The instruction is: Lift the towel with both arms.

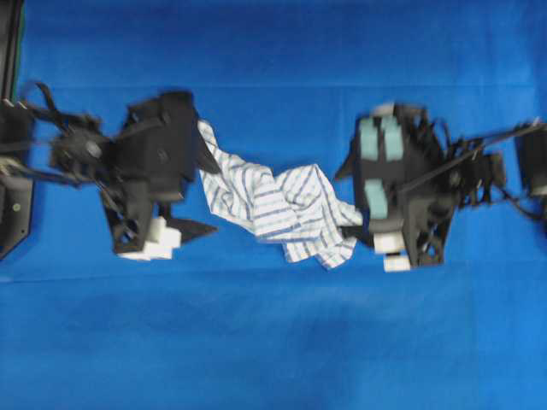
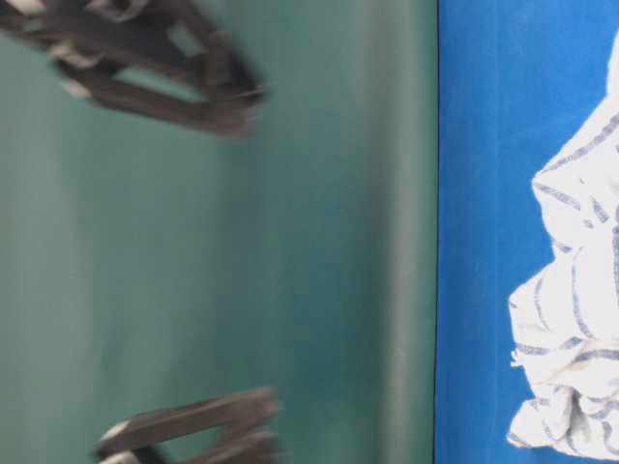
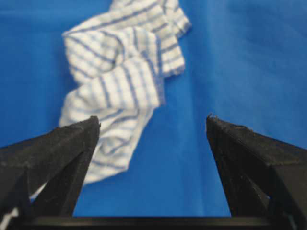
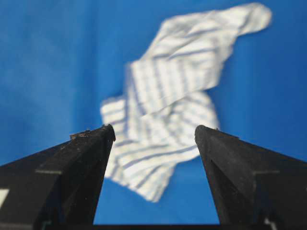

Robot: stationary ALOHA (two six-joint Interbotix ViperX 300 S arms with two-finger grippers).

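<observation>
small white towel [image 1: 278,205] with thin blue stripes lies crumpled on blue tablecloth [image 1: 273,342], between two black arms. left gripper [image 3: 153,127] at towel's left end, fingers spread, holding nothing. right gripper [image 4: 154,133] at towel's right end, fingers spread, empty. towel looks light, soft, floppy; likely sags when lifted. best hold: pinch bunched fold at each end.

Your towel [image 1: 278,203] lies crumpled on the tablecloth [image 1: 273,342], midway between your two arms. Your left gripper [image 1: 208,195] sits at its left end, your right gripper [image 1: 349,198] at its right end, each facing the towel.
</observation>
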